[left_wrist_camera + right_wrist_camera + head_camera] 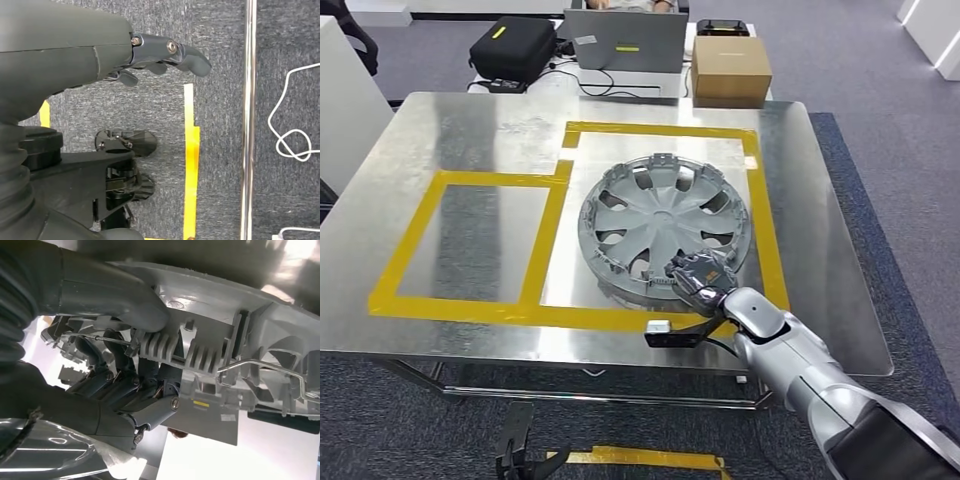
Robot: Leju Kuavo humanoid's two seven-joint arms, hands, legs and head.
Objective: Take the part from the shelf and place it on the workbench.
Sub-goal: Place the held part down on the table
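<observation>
Here right hand [703, 280] fingers [113, 352] grip part [665, 228] rim.

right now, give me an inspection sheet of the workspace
surface: steel workbench, yellow tape marking two boxes
job's things: hubcap inside the right box, near rim in the robot's grip
clutter: nothing seen on the bench
robot hands: right robot hand grips the hubcap rim; left robot hand hangs over the carpet, holding nothing
cables: white cable on the floor
surroundings: laptop, black case, cardboard box on the table behind
</observation>
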